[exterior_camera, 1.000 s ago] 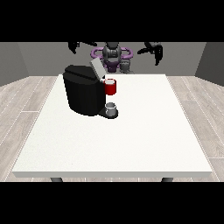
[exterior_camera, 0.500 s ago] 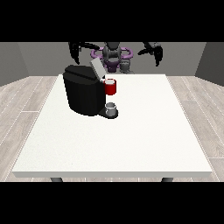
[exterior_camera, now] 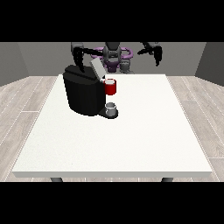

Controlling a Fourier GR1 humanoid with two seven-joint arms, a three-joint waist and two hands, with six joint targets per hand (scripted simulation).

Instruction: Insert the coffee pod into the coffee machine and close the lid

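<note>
While a white desk (exterior_camera: 131, 140) is seen filling most of the front view, pale wood-look flooring (exterior_camera: 22, 100) is shown around it and grey walls (exterior_camera: 30, 59) are shown behind. A black coffee machine (exterior_camera: 84, 94) is placed on the desk's far left part, its lid (exterior_camera: 97, 68) raised and tilted. A red thing at the machine (exterior_camera: 110, 87) is seen at its front, and a grey thing (exterior_camera: 111, 108) is seen on the base just below it. The hand at the view's left (exterior_camera: 79, 59) is held above the machine's top, fingers pointing down. The hand at the view's right (exterior_camera: 154, 51) is held in the air well clear of the desk, nothing being held. How far either hand's fingers are opened cannot be told.
</note>
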